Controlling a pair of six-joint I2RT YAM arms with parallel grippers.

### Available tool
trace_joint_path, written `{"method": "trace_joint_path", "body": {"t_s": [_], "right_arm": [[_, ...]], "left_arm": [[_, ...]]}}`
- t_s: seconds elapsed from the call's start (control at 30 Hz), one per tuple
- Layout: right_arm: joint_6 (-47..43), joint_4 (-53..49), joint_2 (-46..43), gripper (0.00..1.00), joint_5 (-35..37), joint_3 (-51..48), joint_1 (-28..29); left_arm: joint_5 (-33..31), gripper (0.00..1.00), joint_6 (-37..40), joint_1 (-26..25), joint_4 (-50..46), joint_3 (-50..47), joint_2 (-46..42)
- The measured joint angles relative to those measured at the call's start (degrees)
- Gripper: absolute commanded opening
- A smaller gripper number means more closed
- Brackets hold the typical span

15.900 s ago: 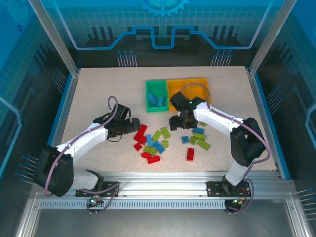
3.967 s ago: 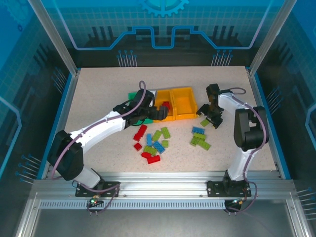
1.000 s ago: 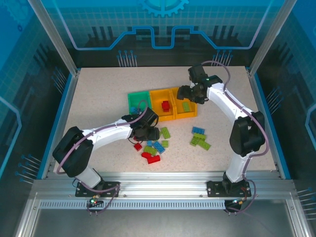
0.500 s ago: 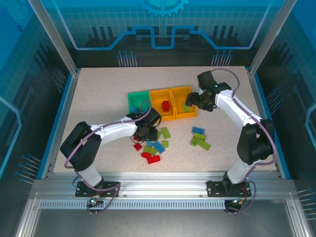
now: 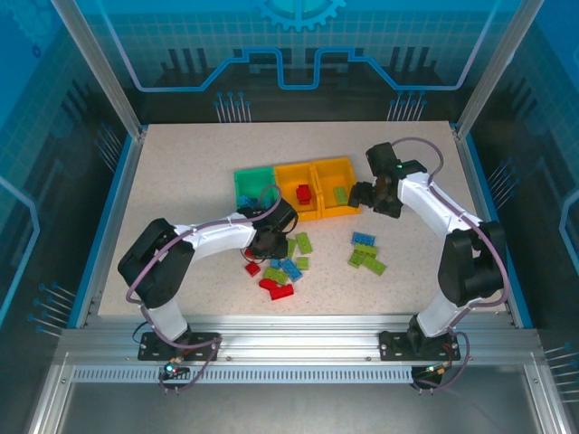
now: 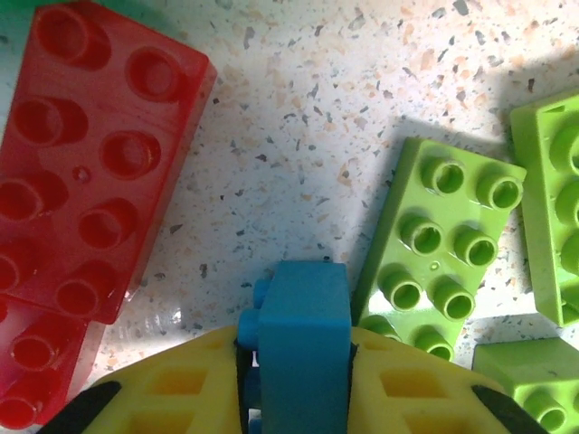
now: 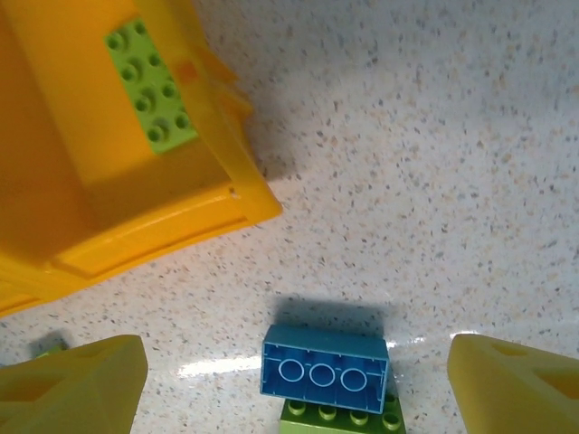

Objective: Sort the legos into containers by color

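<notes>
We note the left claw (image 6: 294, 384) pinching a blue lego (image 6: 304, 307), a red lego (image 6: 90, 172) at ten o'clock; right claw (image 7: 295, 391) spread above the surface (image 7: 416, 172)

The left arm (image 5: 210, 240) and right arm (image 5: 432, 201) wear white shells with black joints, each trailing a looped purplish cable (image 5: 416, 139); their fingers (image 6: 172, 389) are yellow.

Robot lab cell, aluminium frame (image 5: 298, 348), blue panels (image 5: 298, 45)
</notes>
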Motion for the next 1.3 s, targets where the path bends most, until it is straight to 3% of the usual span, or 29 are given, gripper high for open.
{"method": "trace_joint_path", "body": {"t_s": [0.4,0.7,0.9,1.13,1.3], "right_arm": [[1.4,0.3,-0.2,0.88,0.0,-3.4,0.0],[3.8,0.5,-0.2,0.92,0.0,-5.9,0.9],[6.6,2.4,1.5,0.96,-0.4,-6.4,2.1],[8.1,3.9,4.8,0.98,-0.5,-6.8,2.5],[8.1,4.2,6.9,0.98,-0.5,-6.8,3.2]], "left_arm": [[-3.3,0.25,1.4,0.7,-4.5,2.8,-4.3],[-5.9,0.26,9.0,10.5,-5.7,15.3,-8.6],[-6.4,0.26,13.5,15.9,-5.3,20.7,-4.5],[-5.3,0.27,15.7,18.8,-3.9,23.1,4.2],[-4.3,0.36,16.1,19.3,-3.6,23.4,6.8]]}}
